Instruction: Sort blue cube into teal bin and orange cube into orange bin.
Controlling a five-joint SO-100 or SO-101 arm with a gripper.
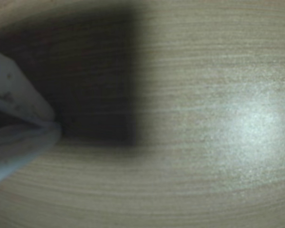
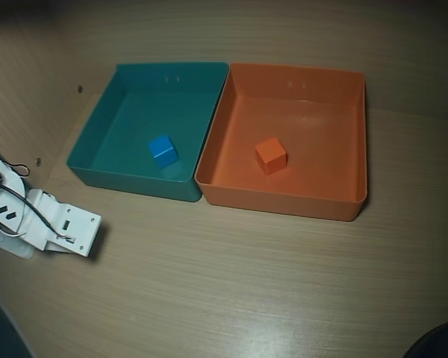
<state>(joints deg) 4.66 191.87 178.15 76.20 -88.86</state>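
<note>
Gripper [image 1: 57, 126] looks closed and empty, though your wrist view is blurry; blue cube [image 2: 163, 149] sits in teal bin [image 2: 97, 170], orange cube [image 2: 271, 155] in orange bin [image 2: 284, 203], so you're likely parked.

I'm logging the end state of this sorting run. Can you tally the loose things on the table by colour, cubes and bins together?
Blue or teal: 2, the small bright blue solid cube lying inside the large shallow teal plastic bin.
Orange: 2, the small plain orange solid cube lying inside the large shallow orange plastic bin.
Total: 4.
</note>
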